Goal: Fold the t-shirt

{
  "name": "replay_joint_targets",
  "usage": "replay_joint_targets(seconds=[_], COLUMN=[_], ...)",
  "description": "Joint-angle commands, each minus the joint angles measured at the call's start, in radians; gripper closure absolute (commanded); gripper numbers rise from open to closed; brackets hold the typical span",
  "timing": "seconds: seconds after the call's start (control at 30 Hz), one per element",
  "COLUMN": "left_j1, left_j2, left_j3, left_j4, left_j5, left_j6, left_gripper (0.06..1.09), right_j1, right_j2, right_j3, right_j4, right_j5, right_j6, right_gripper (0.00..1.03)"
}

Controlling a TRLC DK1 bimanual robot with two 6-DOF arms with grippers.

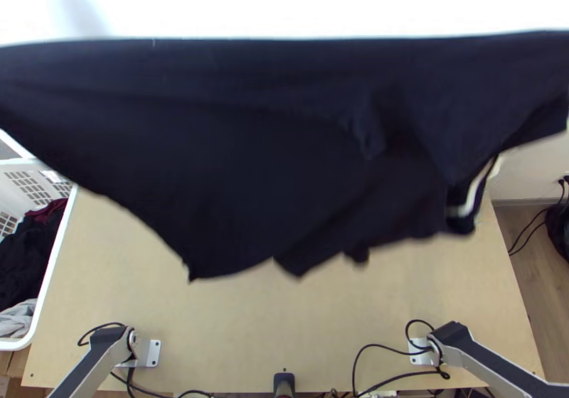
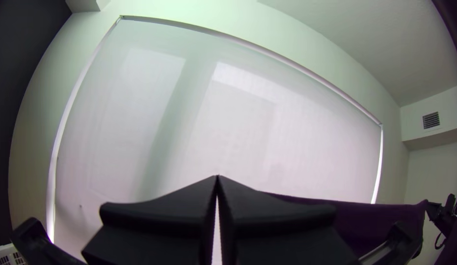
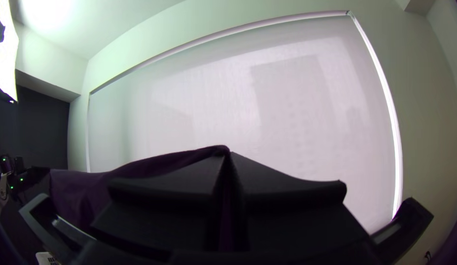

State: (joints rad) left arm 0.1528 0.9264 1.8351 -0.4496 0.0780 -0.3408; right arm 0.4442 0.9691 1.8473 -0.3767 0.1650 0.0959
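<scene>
Looks soft and light; best hold the t-shirt (image 1: 249,156) by its taut edge, pinched in left gripper (image 2: 217,178) towards ten o'clock, right gripper (image 3: 228,155) towards two.

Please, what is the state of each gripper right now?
Left gripper: closed, holding the t-shirt.
Right gripper: closed, also holding the t-shirt.

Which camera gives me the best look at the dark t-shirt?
The top view: the t-shirt hangs broadly spread there, its folds and much of its lower edge visible. The left wrist view shows a strip behind the left gripper; the right wrist view, a length running to the right gripper.
</scene>
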Motion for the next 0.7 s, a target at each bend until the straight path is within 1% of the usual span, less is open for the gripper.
replay_joint_targets(seconds=[0.0, 0.03, 0.17, 0.23, 0.27, 0.4, 0.47, 0.53, 0.57, 0.67], left_j1=[0.011, 0.011, 0.005, 0.004, 0.002, -0.007, -0.009, -0.01, -0.01, -0.009], left_j2=[-0.023, -0.032, -0.072, -0.09, -0.104, -0.153, -0.172, -0.179, -0.182, -0.179], left_j3=[-0.068, -0.096, -0.231, -0.306, -0.349, -0.554, -0.683, -0.797, -0.852, -1.005], left_j4=[0.028, 0.028, 0.049, 0.049, 0.048, 0.034, 0.048, 0.052, 0.075, 0.164], left_j5=[-0.015, -0.015, -0.014, -0.006, -0.003, 0.014, 0.016, 0.046, 0.046, 0.059], left_j6=[-0.003, -0.003, -0.006, -0.006, -0.006, -0.001, 0.034, 0.046, 0.068, 0.077], left_gripper=[1.05, 1.05, 1.05, 1.05, 1.05, 1.05, 1.05, 1.05, 1.05, 1.05], right_j1=[0.017, 0.024, 0.067, 0.08, 0.094, 0.126, 0.128, 0.123, 0.12, 0.105], right_j2=[-0.082, -0.102, -0.173, -0.198, -0.211, -0.233, -0.225, -0.208, -0.198, -0.144], right_j3=[-0.108, -0.154, -0.335, -0.415, -0.453, -0.582, -0.629, -0.668, -0.688, -0.727], right_j4=[0.012, 0.007, 0.007, 0.002, 0.001, -0.008, -0.005, 0.015, 0.035, 0.107], right_j5=[0.014, 0.013, 0.01, 0.01, 0.01, 0.01, 0.011, 0.011, 0.011, 0.01], right_j6=[0.005, 0.025, 0.039, 0.079, 0.08, 0.11, 0.119, 0.119, 0.119, 0.119], right_gripper=[1.0, 1.0, 1.0, 1.0, 1.0, 1.0, 1.0, 1.0, 1.0, 1.0])
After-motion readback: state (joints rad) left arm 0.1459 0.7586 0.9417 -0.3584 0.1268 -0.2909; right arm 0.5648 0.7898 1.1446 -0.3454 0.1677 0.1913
